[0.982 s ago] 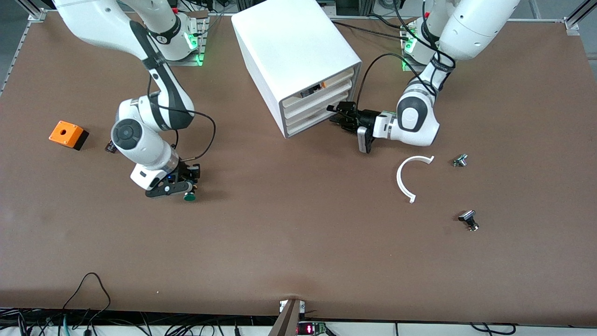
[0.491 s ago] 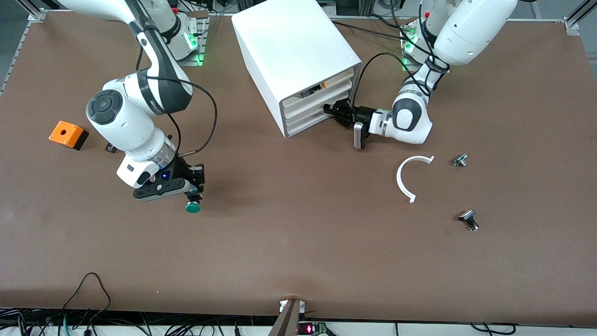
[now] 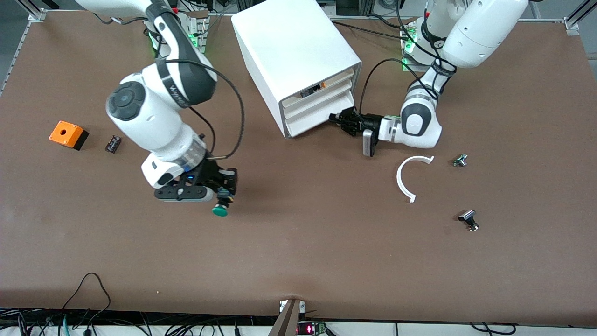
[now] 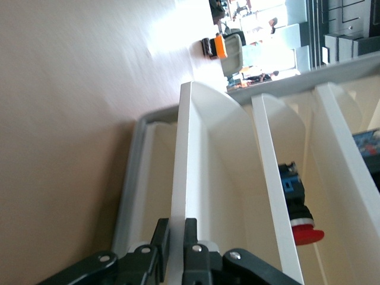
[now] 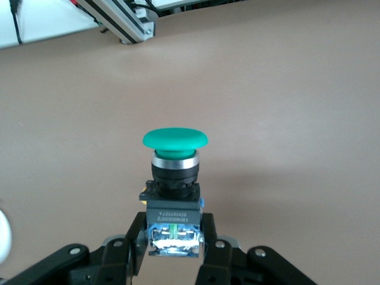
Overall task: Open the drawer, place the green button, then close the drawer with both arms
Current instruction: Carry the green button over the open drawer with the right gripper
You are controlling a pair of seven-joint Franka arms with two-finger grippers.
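The white cabinet [image 3: 289,42] stands at the table's robot side. My left gripper [image 3: 339,119] is at the front of its lowest drawer [image 3: 317,119]. In the left wrist view the gripper [image 4: 177,237] is shut on that drawer's thin white front wall [image 4: 181,166], and the drawer stands a little way out. My right gripper [image 3: 225,193] is up over the bare table, nearer the cabinet than the right arm's end. It is shut on the black body of the green-capped button [image 3: 220,211]. In the right wrist view the button [image 5: 175,139] points away from the gripper [image 5: 173,249].
An orange box [image 3: 67,134] and a small black piece [image 3: 112,143] lie toward the right arm's end. A white curved strip [image 3: 406,179] and two black-silver knobs [image 3: 460,160] [image 3: 468,219] lie toward the left arm's end. A red button [image 4: 303,228] sits in the drawer above.
My right gripper has lifted the green button off the table and carried it toward the cabinet. My left gripper closed in on the lowest drawer's front, then drew back slightly with it.
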